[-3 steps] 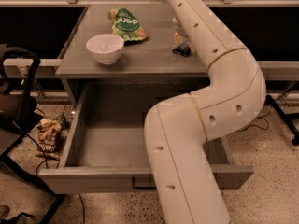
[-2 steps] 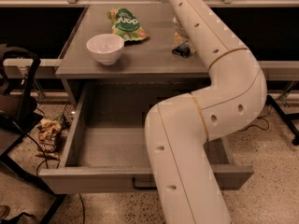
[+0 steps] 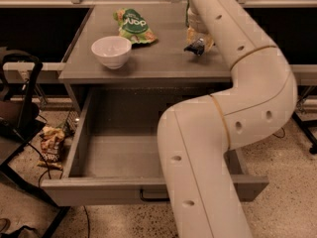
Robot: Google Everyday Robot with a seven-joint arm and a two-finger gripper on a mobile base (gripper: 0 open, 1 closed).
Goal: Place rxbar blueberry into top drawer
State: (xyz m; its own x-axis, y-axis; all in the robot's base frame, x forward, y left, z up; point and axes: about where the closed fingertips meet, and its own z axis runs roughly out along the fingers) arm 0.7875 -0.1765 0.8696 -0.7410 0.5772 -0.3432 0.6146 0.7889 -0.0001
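The rxbar blueberry [image 3: 196, 46], a small dark blue bar, is just above the right side of the grey cabinet top [image 3: 148, 63], partly hidden by my arm. My gripper [image 3: 194, 29] holds it at the arm's end, mostly hidden behind the white forearm [image 3: 233, 38]. The top drawer [image 3: 99, 192] is pulled wide open below the cabinet top, and its visible floor is bare. My arm crosses over the drawer's right half.
A white bowl [image 3: 111, 51] stands at the left of the cabinet top. A green chip bag [image 3: 133, 26] lies behind it. A snack bag [image 3: 51, 145] lies on the floor at the left, beside a black stand [image 3: 22, 98].
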